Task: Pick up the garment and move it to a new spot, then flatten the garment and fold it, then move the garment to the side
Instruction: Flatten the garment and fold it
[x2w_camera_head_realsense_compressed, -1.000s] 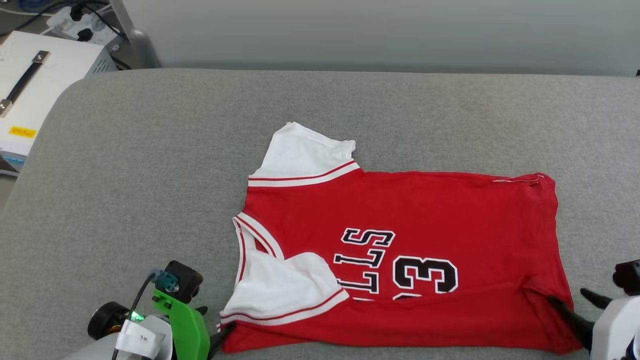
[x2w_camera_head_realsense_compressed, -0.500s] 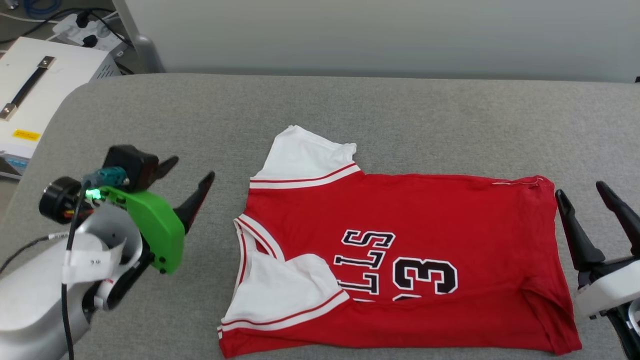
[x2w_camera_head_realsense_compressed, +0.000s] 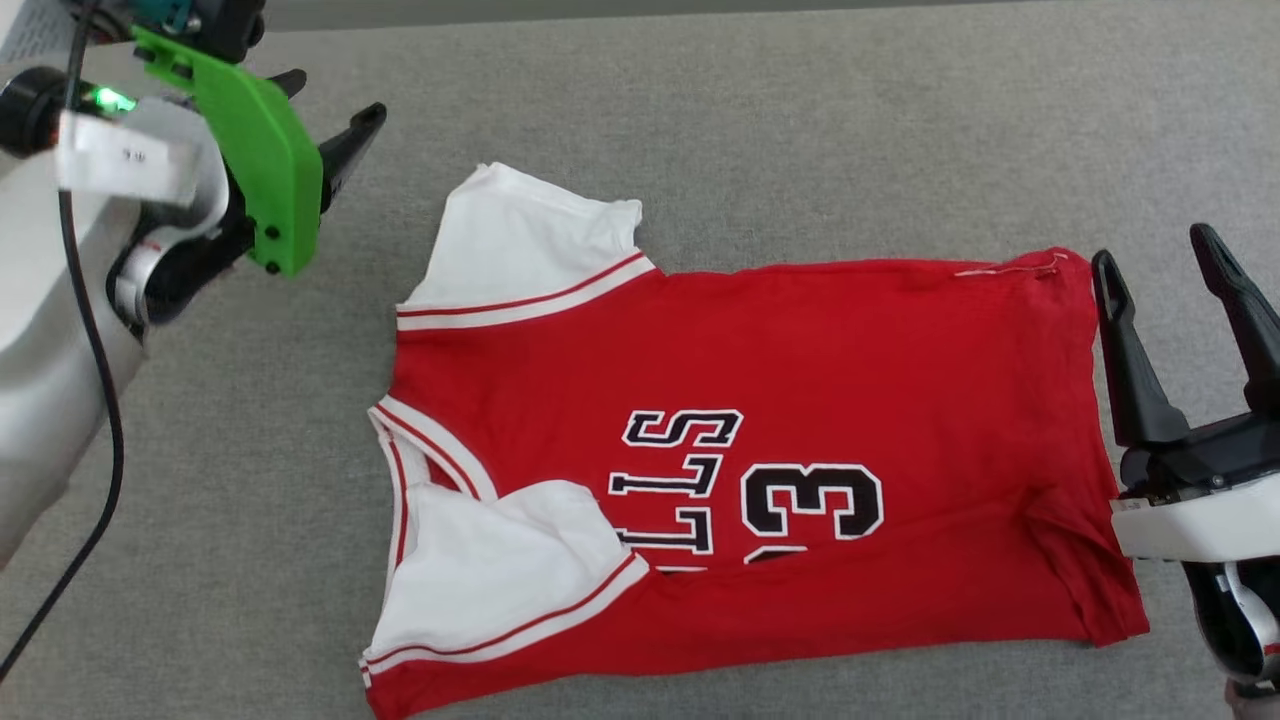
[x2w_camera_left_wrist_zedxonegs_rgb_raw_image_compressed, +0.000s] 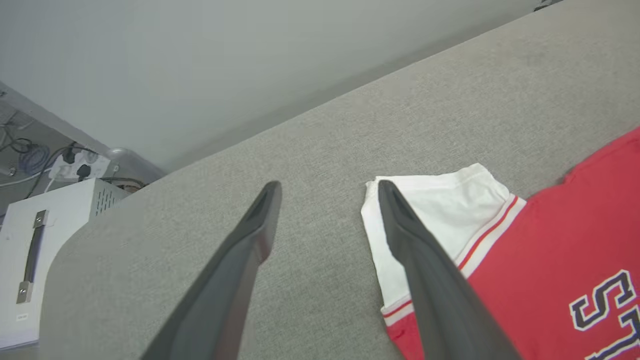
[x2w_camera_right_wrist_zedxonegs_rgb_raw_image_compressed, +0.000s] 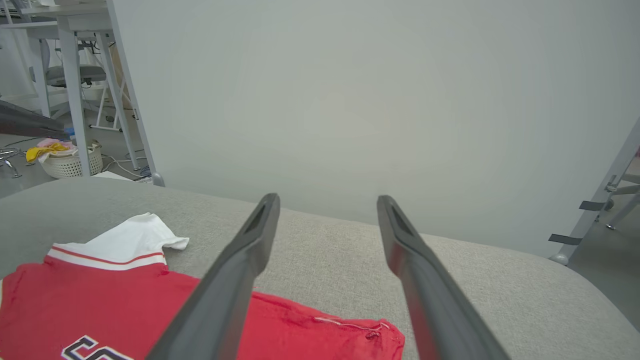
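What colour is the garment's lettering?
The garment has black lettering outlined white; head view shows it best.

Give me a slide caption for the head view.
Partly folded red jersey on grey pad, open left gripper and open right gripper flanking it.

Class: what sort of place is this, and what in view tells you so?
Probably a robotics lab or workshop, not a home: a white equipment box and power strip stand beside the grey padded table, with a desk and a laundry basket beyond.
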